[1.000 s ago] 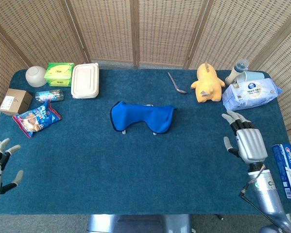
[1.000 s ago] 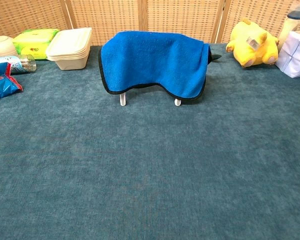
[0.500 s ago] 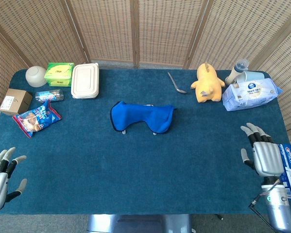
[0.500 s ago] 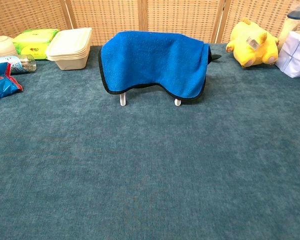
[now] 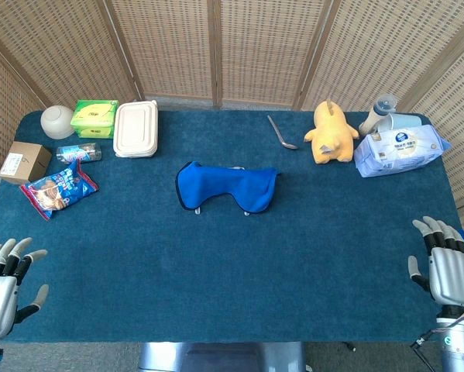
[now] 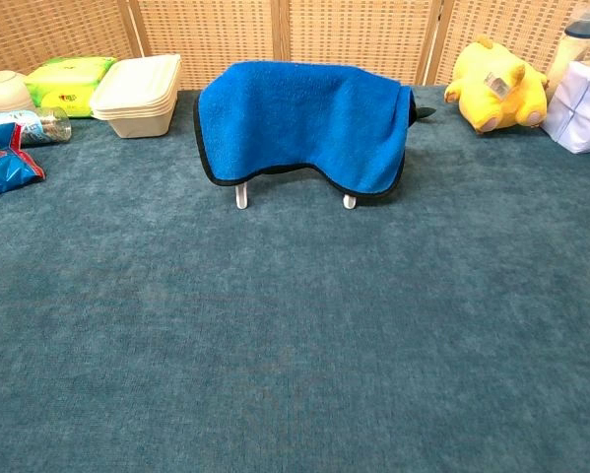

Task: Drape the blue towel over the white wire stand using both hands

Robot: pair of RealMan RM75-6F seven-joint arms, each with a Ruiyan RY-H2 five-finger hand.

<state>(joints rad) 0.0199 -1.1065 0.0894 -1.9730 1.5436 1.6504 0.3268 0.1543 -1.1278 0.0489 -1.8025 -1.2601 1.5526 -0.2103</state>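
Note:
The blue towel [image 5: 228, 186] [image 6: 299, 123] hangs draped over the white wire stand, whose two white feet [image 6: 241, 197] show below the cloth's black-trimmed hem in the chest view. The rest of the stand is hidden by the towel. My left hand [image 5: 3, 283] is at the table's near left corner, fingers spread, holding nothing. My right hand [image 5: 451, 267] is at the near right edge, fingers apart and empty. Both hands are far from the towel and neither shows in the chest view.
Back left: a white bowl [image 5: 58, 121], green pack [image 5: 94, 118], beige lidded box [image 5: 135, 129], small bottle [image 5: 79, 153], cardboard box [image 5: 24, 161], snack bag [image 5: 59, 188]. Back right: a spoon [image 5: 280, 133], yellow plush toy [image 5: 331, 132], wipes pack [image 5: 400, 150], baby bottle [image 5: 377, 113].
Both hands have drawn back toward the near table edge; the right hand moved right and down from mid-right of the table. The towel and stand have not moved.

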